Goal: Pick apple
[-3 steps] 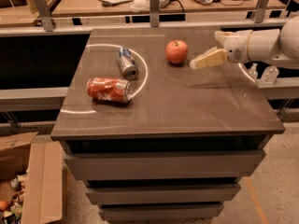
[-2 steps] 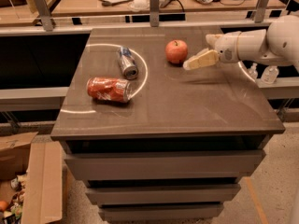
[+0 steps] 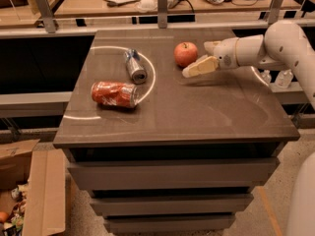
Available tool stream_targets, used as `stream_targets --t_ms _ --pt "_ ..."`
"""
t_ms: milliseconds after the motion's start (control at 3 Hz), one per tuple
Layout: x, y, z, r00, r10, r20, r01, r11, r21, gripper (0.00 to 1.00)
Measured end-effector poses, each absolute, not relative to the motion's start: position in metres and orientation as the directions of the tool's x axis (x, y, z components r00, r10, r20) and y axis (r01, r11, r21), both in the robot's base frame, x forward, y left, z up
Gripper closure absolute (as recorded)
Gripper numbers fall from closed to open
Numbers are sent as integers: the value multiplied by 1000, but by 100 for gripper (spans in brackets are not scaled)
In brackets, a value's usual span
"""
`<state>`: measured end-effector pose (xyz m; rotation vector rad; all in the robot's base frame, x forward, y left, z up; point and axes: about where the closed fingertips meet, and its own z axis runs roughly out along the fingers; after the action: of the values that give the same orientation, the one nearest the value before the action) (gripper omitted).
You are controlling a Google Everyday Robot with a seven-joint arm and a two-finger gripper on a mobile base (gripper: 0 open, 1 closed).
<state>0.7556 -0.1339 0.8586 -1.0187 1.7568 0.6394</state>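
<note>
The apple (image 3: 185,54) is small, round and reddish, with a short dark stem. It stands on the brown table top (image 3: 206,107) towards the back, right of centre. My gripper (image 3: 199,59) reaches in from the right on a white arm and is just to the right of the apple, low over the table. It is open and empty. One cream finger (image 3: 198,67) points towards the apple's front right side, the other is behind it. The fingers do not touch the apple.
A crushed red soda can (image 3: 114,93) lies at the left of the table. A silver and blue can (image 3: 134,66) lies behind it, inside a white arc marked on the top. An open cardboard box (image 3: 29,191) stands on the floor at the lower left. A railing runs behind the table.
My gripper has moved left along the table towards the apple and now sits right next to it. The apple and the cans have not moved.
</note>
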Motion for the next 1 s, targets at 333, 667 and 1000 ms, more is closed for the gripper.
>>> stream_targets --t_ms 333,667,1000 --pt "764 -119 856 -162 -337 -927 -871 491 -27 0" --pt "775 -107 856 -136 -331 -934 -878 477 -41 0" --pt "780 -100 856 -113 -320 -941 -883 466 -52 16"
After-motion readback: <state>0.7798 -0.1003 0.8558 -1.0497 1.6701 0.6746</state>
